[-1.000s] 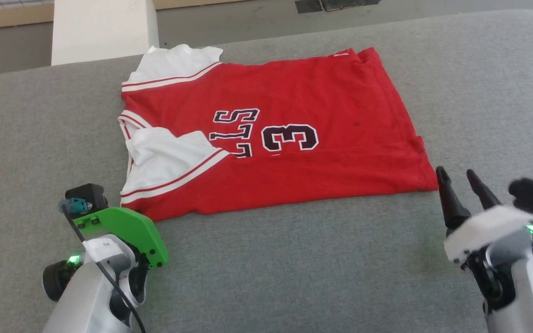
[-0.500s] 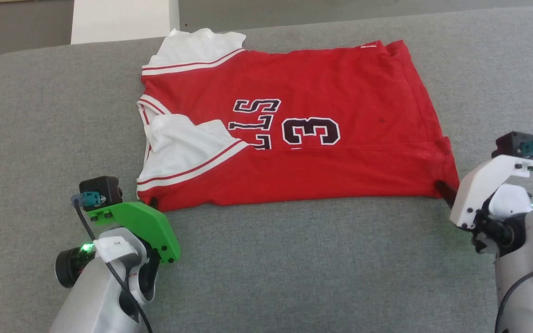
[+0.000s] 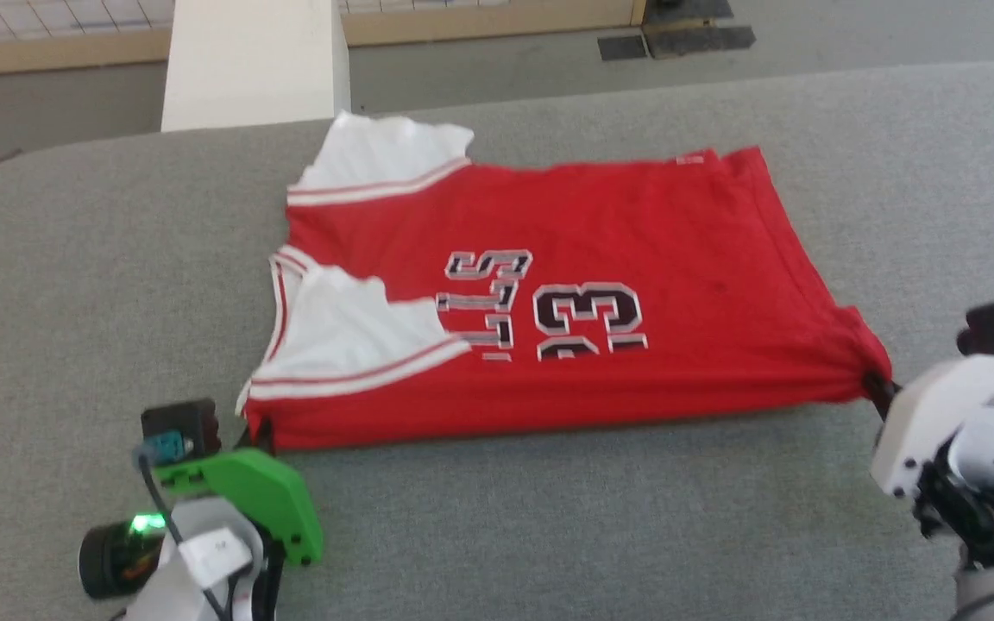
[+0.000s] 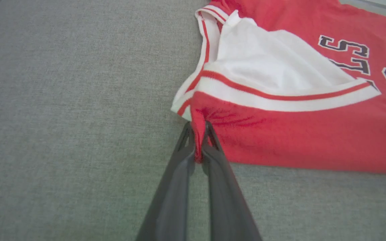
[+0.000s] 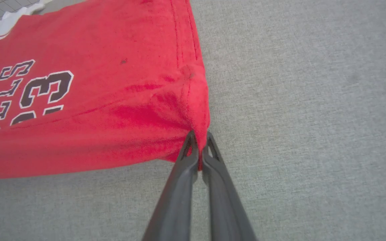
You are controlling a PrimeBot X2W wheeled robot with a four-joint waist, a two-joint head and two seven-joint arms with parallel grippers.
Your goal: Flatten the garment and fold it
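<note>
The red jersey [image 3: 566, 285] lies spread on the grey padded surface, its black number 3 and letters facing up and its white sleeves showing, the near one folded in over the front. My left gripper [image 4: 198, 134] is shut on the near left corner of the garment [image 4: 280, 134], just below the striped trim. My right gripper [image 5: 199, 140] is shut on the near right corner of the garment [image 5: 112, 100], by the hem. In the head view the near edge is lifted slightly off the surface between my left gripper [image 3: 257, 429] and my right gripper [image 3: 877, 384].
The grey padded surface [image 3: 549, 517] reaches to all sides, with its rounded far edge behind the jersey. A white block [image 3: 251, 60] stands past that edge at the left, with floor and a dark mat [image 3: 678, 30] beyond.
Both grippers have closed on the near corners of the jersey and raised its near edge a little. The right gripper came in from open, clear of the cloth. The head camera has shifted.
</note>
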